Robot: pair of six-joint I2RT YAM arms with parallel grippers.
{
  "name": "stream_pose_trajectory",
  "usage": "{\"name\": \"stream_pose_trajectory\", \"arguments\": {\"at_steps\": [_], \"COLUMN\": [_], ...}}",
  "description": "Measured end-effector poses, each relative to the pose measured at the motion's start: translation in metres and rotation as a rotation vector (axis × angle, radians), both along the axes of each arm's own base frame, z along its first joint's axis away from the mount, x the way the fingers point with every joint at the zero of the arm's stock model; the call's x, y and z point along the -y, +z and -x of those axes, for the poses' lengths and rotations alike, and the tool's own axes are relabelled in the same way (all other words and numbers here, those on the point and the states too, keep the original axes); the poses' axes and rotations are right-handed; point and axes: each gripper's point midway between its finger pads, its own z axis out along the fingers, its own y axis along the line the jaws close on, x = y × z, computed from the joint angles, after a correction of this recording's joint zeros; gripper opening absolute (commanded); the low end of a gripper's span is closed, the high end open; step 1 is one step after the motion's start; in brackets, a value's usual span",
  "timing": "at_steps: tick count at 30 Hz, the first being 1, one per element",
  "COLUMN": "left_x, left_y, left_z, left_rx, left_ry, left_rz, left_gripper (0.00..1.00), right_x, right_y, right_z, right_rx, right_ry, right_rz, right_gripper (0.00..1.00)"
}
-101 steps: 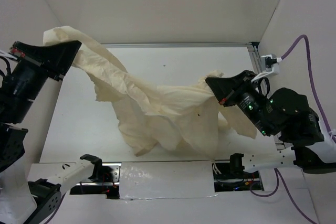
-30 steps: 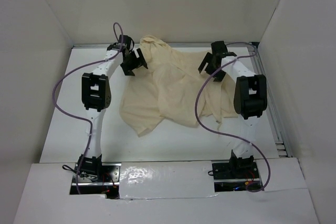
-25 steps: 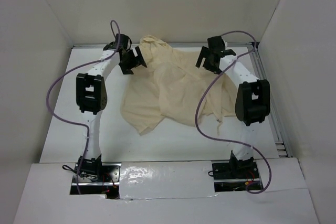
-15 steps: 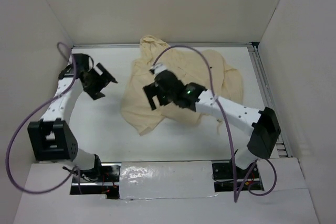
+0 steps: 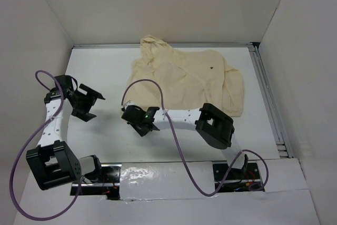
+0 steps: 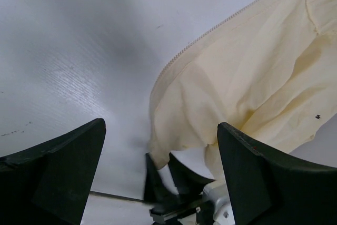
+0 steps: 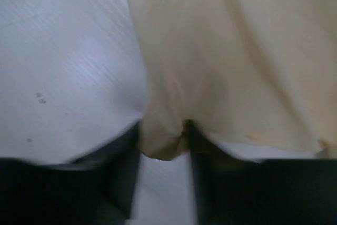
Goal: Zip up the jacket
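The cream jacket (image 5: 184,77) lies spread on the white table, its hood-like part toward the back wall. My right gripper (image 5: 138,124) reaches low across to the jacket's near-left corner. In the right wrist view its jaws (image 7: 163,145) are closing on a bunched fold of that corner of the jacket (image 7: 237,51). My left gripper (image 5: 93,106) hangs open to the left, apart from the fabric. In its wrist view the jacket (image 6: 253,77) shows a zipper edge (image 6: 210,29), and the right gripper (image 6: 166,175) is closing on the corner.
White walls close in the table on three sides. A metal rail (image 5: 267,93) runs along the right edge. The right arm's purple cable (image 5: 150,84) loops over the jacket's left part, and the left arm's cable (image 5: 47,82) arcs near the left wall.
Both arms have drawn back from the far edge. The right gripper swept to the jacket's near-left corner and is closing on it. The left gripper moved down and opened.
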Motion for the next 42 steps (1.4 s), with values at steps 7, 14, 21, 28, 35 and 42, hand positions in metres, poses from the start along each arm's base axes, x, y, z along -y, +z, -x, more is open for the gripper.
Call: {"name": "stream_pose_trajectory", "arguments": {"at_steps": [7, 14, 21, 28, 35, 42], "left_x": [0.003, 0.01, 0.018, 0.058, 0.121, 0.176], "left_y": [0.004, 0.005, 0.015, 0.017, -0.001, -0.033], "left_z": [-0.002, -0.006, -0.011, -0.018, -0.025, -0.007], "left_rx": [0.024, 0.062, 0.122, 0.129, 0.057, -0.019], "left_ry": [-0.008, -0.037, -0.091, -0.243, -0.463, -0.679], "left_rz": [0.021, 0.054, 0.048, 0.031, -0.005, -0.023], "left_gripper": [0.99, 0.99, 0.99, 0.99, 0.99, 0.99], "right_x": [-0.011, -0.035, 0.082, 0.193, 0.241, 0.224], "right_y": [0.027, 0.24, 0.297, 0.072, 0.071, 0.109], "right_z": [-0.011, 0.055, 0.005, 0.02, 0.022, 0.0], "right_rx": [-0.02, -0.135, -0.244, -0.533, -0.363, -0.18], "right_ry": [-0.091, 0.08, -0.185, -0.902, -1.044, -0.87], "right_rz": [-0.106, -0.708, -1.188, -0.846, -0.752, -0.652], "right_gripper": [0.0, 0.0, 0.0, 0.32, 0.9, 0.92]}}
